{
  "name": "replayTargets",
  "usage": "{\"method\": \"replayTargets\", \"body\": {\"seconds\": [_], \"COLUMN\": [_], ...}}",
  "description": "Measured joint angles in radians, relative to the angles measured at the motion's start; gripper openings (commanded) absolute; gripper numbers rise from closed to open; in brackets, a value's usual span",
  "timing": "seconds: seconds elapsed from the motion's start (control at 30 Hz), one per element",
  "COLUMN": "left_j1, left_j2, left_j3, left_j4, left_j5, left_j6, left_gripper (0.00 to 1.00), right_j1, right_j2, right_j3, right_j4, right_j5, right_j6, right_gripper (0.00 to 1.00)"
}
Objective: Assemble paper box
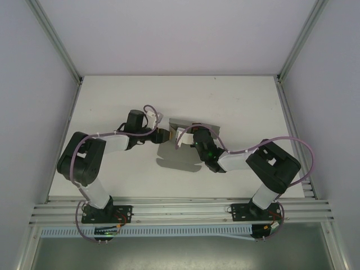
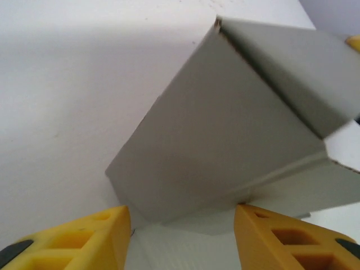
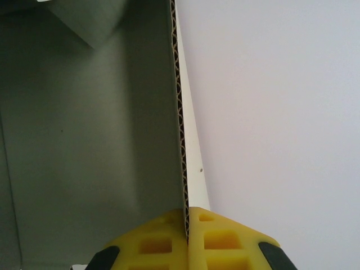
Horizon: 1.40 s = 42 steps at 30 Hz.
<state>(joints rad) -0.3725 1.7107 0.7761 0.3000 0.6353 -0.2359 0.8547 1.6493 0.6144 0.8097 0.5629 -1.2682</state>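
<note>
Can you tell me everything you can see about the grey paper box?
The paper box is plain grey, matte corrugated cardboard, only partly folded: some walls stand up while a panel lies flat on the white table, near its middle. The right gripper pinches one upright wall's wavy edge. The left gripper, jaws apart, sits at an outer corner; whether it touches is unclear.

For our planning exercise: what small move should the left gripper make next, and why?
Probably ease the left gripper forward and close it on the near panel of the paper box: its jaws stand open before that panel, while the right gripper clamps a wall edge.
</note>
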Motion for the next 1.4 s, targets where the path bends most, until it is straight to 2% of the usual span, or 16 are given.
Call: {"method": "replayTargets", "body": {"seconds": [0.2, 0.47, 0.8, 0.83, 0.97, 1.0, 1.17, 1.4], "left_j1": [0.0, 0.0, 0.0, 0.0, 0.0, 0.0, 0.0, 0.0], "left_j2": [-0.089, -0.15, -0.04, -0.026, 0.026, 0.036, 0.077, 0.102], "left_j3": [-0.024, -0.003, 0.081, 0.087, 0.117, 0.125, 0.153, 0.153], "left_j4": [-0.049, -0.15, -0.161, -0.161, -0.131, -0.124, -0.106, -0.02], "left_j5": [-0.112, -0.236, -0.129, -0.126, -0.119, -0.116, -0.06, -0.014], "left_j6": [0.016, 0.108, 0.172, 0.172, 0.168, 0.171, 0.203, 0.23], "left_gripper": [0.5, 0.51, 0.55, 0.57, 0.78, 0.8, 0.82, 0.79], "right_j1": [-0.004, -0.023, -0.037, -0.037, -0.034, -0.033, -0.032, -0.032], "right_j2": [-0.001, 0.005, 0.051, 0.052, 0.053, 0.053, 0.053, 0.053], "right_j3": [0.0, 0.044, 0.085, 0.085, 0.085, 0.084, 0.084, 0.084], "right_j4": [0.001, 0.002, 0.001, 0.0, -0.003, -0.003, -0.011, -0.024], "right_j5": [-0.012, -0.021, -0.041, -0.04, -0.04, -0.04, -0.039, -0.042], "right_j6": [-0.001, -0.013, -0.043, -0.043, -0.042, -0.042, -0.035, -0.023], "right_gripper": [0.0, 0.0, 0.0, 0.0, 0.0, 0.0, 0.0, 0.0]}}
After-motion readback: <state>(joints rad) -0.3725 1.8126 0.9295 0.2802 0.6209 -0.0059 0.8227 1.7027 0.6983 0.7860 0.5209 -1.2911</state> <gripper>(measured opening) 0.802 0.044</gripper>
